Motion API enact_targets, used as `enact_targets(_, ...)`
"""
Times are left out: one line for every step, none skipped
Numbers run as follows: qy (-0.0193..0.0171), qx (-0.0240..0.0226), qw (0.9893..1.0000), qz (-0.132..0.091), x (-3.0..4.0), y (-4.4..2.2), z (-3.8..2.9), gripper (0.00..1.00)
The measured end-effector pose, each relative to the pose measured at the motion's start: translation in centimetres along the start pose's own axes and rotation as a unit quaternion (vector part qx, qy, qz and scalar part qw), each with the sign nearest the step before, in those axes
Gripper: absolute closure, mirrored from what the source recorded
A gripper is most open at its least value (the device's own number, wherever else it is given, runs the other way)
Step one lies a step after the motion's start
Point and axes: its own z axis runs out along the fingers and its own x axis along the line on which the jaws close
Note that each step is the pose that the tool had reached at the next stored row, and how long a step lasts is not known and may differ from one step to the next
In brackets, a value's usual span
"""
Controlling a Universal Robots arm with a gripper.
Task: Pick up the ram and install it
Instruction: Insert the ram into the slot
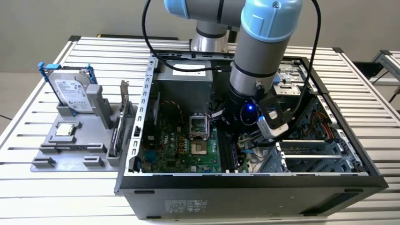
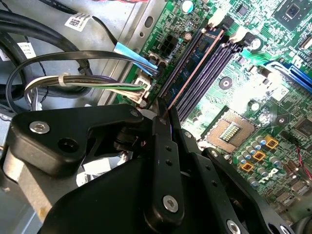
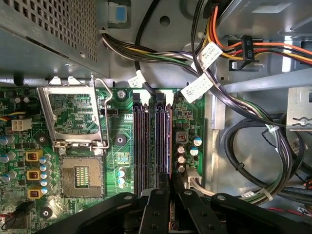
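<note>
The ram (image 2: 195,73) shows edge-on as a thin coppery-grey strip along the black memory slots (image 3: 146,141) of the green motherboard (image 2: 273,63). It lies on the side of the slots away from the CPU socket (image 3: 80,178). My gripper (image 2: 165,116) is shut on the middle of the ram, with a black finger on each side. In the first wrist view the gripper (image 3: 170,184) stands right over the slots. Whether the ram sits in a slot or just above it cannot be told. In the exterior view the arm (image 1: 253,70) reaches down into the open computer case (image 1: 250,180).
Cable bundles (image 3: 234,73) run close beside the slots, and a white plug (image 2: 139,90) sits near the gripper. Outside the case, a grey fixture (image 1: 69,150) holds a hard drive in a blue frame (image 1: 72,91), a green card (image 1: 122,122) and a chip (image 1: 65,131).
</note>
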Motion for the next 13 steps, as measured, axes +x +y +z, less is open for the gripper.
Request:
enact_targets(0.0000,0.0000,1.0000,0.000,0.00,0.00,0.00,1.00)
enact_targets(0.0001,0.0000,1.0000,0.000,0.00,0.00,0.00,1.00)
enact_targets(0.0001,0.0000,1.0000,0.000,0.00,0.00,0.00,1.00)
enact_targets(0.0001,0.0000,1.0000,0.000,0.00,0.00,0.00,1.00)
enact_targets(0.0001,0.0000,1.0000,0.000,0.00,0.00,0.00,1.00)
enact_targets(0.0001,0.0000,1.0000,0.000,0.00,0.00,0.00,1.00)
enact_targets(0.0001,0.0000,1.0000,0.000,0.00,0.00,0.01,1.00)
enact_targets(0.0001,0.0000,1.0000,0.000,0.00,0.00,0.01,1.00)
enact_targets(0.0001,0.0000,1.0000,0.000,0.00,0.00,0.02,1.00)
enact_targets(0.0001,-0.0001,1.0000,0.000,0.00,0.00,0.04,1.00)
enact_targets(0.0001,-0.0001,1.0000,0.000,0.00,0.00,0.06,1.00)
enact_targets(0.0001,0.0000,1.0000,0.000,0.00,0.00,0.09,1.00)
enact_targets(0.0001,0.0000,1.0000,0.000,0.00,0.01,0.14,1.00)
